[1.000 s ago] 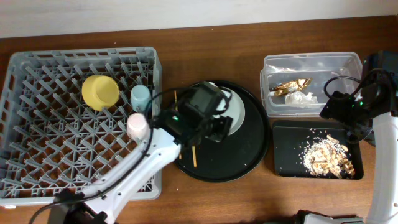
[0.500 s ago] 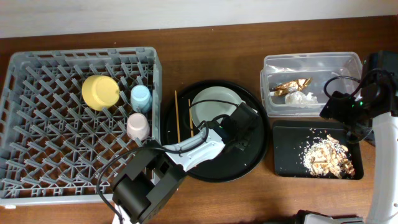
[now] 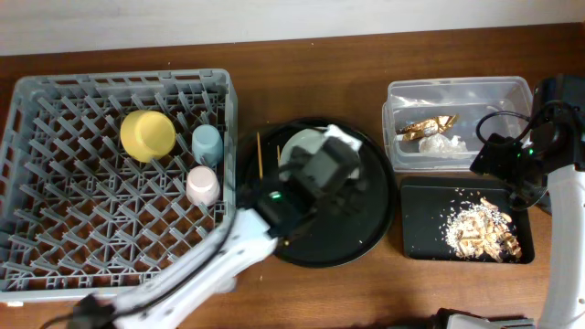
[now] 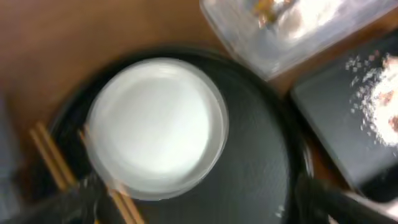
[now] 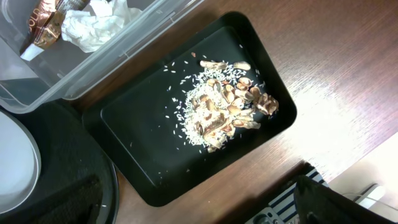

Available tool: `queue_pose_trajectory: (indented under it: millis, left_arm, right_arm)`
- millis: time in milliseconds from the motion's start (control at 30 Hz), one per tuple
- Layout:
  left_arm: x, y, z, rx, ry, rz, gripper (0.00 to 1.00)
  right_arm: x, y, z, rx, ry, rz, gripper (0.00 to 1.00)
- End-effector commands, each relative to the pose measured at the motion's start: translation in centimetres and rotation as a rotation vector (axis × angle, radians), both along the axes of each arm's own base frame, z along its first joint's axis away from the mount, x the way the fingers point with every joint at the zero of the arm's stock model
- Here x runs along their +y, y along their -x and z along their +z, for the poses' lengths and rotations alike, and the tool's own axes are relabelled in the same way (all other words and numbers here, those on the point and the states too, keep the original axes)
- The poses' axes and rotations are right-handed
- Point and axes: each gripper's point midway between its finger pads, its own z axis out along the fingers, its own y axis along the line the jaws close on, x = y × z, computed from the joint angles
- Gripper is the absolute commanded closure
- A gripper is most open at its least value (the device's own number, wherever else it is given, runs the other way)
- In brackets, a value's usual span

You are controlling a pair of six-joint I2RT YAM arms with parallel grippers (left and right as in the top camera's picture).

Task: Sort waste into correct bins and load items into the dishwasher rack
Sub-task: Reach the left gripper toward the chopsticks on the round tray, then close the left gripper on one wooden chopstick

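Observation:
The grey dishwasher rack (image 3: 119, 80) holds the yellow bowl (image 3: 147, 134), the light-blue cup (image 3: 207, 143) and the pink cup (image 3: 203, 185). My left gripper (image 3: 331, 174) hovers open over the round black tray (image 3: 366, 228), well above the pale plate (image 4: 155, 127). Two chopsticks (image 4: 53, 158) lie at the plate's left edge. The clear tub (image 3: 457, 91) contains the gold wrapper (image 3: 430, 125) and the white tissue (image 3: 441, 143). Food scraps (image 5: 227, 106) lie in the shallow black tray (image 5: 143, 168). At the right of the tub and the black tray, my right gripper (image 3: 512, 160) is open and empty.
The round black tray sits between the rack and the two bins on the brown wooden table (image 3: 329, 73). My left arm (image 3: 219, 265) crosses the table's front edge toward the tray. A striped object (image 5: 292, 205) lies beyond the table edge in the right wrist view.
My left arm has swung about over the round tray, ending above the plate, and its jaws have spread wider. The right arm and everything in the bins and rack stayed put.

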Motion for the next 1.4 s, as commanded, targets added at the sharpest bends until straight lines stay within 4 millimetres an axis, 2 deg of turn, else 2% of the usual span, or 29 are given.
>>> queue_pose_trajectory:
  millis: [0,33,67,100,133,167,200,233,300,333,433,567,767,967,1067,1133,1233,1300,1367]
  left_arm:
    - [6.8,-0.1,-3.5,0.141,-0.15,0.199,0.35]
    - [8.8,0.1,-5.2,0.21,-0.177,0.28,0.77]
    - [9.6,0.3,-7.3,0.267,-0.184,0.306,0.86]
    - [9.5,0.5,-8.2,0.298,-0.181,0.299,0.46]
    - [9.5,0.5,-8.6,0.3,-0.193,0.29,0.36]
    - [9.3,0.3,-9.0,0.301,-0.194,0.292,0.36]
    - [9.2,0.1,-9.5,0.307,-0.191,0.308,0.47]
    - [9.9,-0.3,-10.1,0.303,-0.194,0.409,0.59]
    - [11.8,-1.1,-11.4,0.265,-0.223,0.588,0.61]
    - [12.0,-1.2,-12.0,0.266,-0.23,0.616,0.6]
    - [12.2,-1.0,-14.5,0.301,-0.285,0.62,0.62]
    - [12.9,-1.6,-17.2,0.284,-0.357,0.653,0.72]
    - [13.1,-2.1,-17.5,0.262,-0.361,0.671,0.73]
    - [13.5,-2.0,-19.6,0.271,-0.411,0.674,0.73]
    - [13.5,-2.1,-19.6,0.268,-0.411,0.675,0.74]
    - [13.5,-2.0,-19.6,0.269,-0.411,0.674,0.84]
    - [13.5,-2.0,-19.6,0.269,-0.411,0.674,0.87]
    - [13.5,-2.0,-19.4,0.269,-0.409,0.674,0.93]
    - [13.2,-2.4,-17.9,0.254,-0.385,0.675,0.98]
  right_arm:
    - [-0.4,0.0,0.3,-0.004,0.012,-0.016,0.01]
    - [-0.4,0.0,0.3,-0.004,0.012,-0.016,0.01]
    - [-0.4,0.0,0.3,-0.005,0.012,-0.016,0.01]
    - [-0.4,0.0,0.3,-0.004,0.012,-0.016,0.01]
    - [-0.4,0.0,0.3,-0.004,0.012,-0.016,0.01]
    - [-0.4,0.0,0.3,-0.004,0.012,-0.016,0.01]
    - [-0.4,0.0,0.3,-0.004,0.012,-0.016,0.01]
    - [-0.4,0.0,0.3,-0.004,0.012,-0.016,0.02]
    - [-0.4,0.0,0.3,-0.004,0.012,-0.016,0.01]
    - [-0.4,0.0,0.3,-0.004,0.012,-0.016,0.01]
    - [-0.4,0.0,0.3,-0.004,0.012,-0.016,0.01]
    - [-0.4,0.0,0.3,-0.004,0.012,-0.016,0.01]
    - [-0.4,0.0,0.3,-0.004,0.012,-0.016,0.01]
    - [-0.4,0.0,0.3,-0.004,0.012,-0.016,0.01]
    - [-0.4,0.0,0.3,-0.004,0.012,-0.016,0.01]
    - [-0.4,0.0,0.3,-0.004,0.012,-0.016,0.01]
    - [-0.4,0.0,0.3,-0.004,0.012,-0.016,0.01]
    - [-0.4,0.0,0.3,-0.004,0.012,-0.016,0.01]
    - [-0.4,0.0,0.3,-0.005,0.012,-0.016,0.01]
